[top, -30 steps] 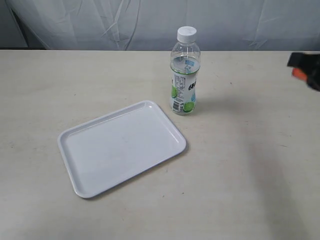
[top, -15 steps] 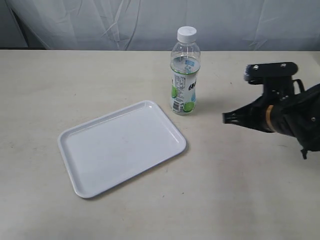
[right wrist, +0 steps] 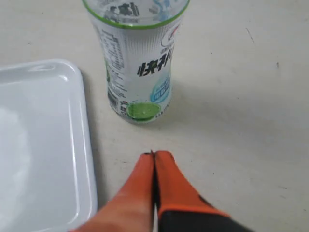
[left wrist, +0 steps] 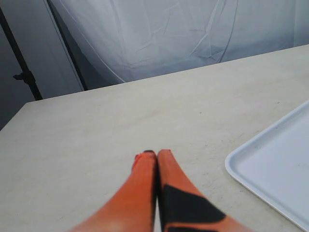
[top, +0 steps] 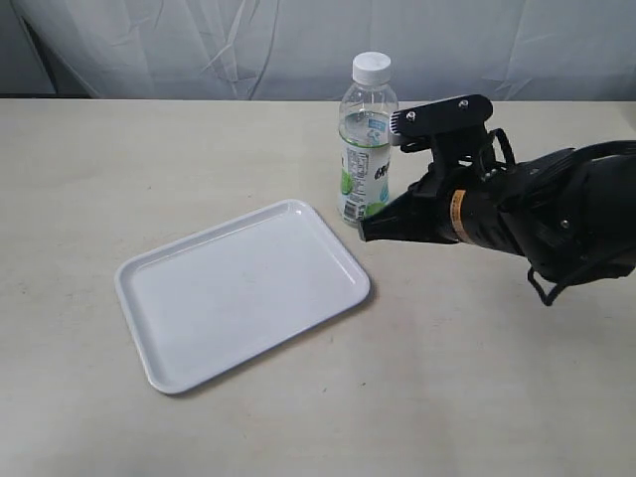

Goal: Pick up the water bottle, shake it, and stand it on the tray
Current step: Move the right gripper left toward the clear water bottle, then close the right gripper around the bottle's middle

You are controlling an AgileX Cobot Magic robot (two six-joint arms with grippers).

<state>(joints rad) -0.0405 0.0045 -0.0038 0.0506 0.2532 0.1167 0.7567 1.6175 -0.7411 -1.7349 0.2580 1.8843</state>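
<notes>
Water bottle (top: 368,149) upright, upper centre of exterior view, on matte beige table (top: 497,397), just beside tray (top: 243,293) corner. Clear plastic, white screw cap, glossy lime label. Tray smooth white, rounded corners, low rim. Right gripper (right wrist: 154,157) near bottle at mid-height, not touching, jaws together; likely lining up side grasp. Left gripper (left wrist: 151,155) jaws together, parked near tray edge.
</notes>
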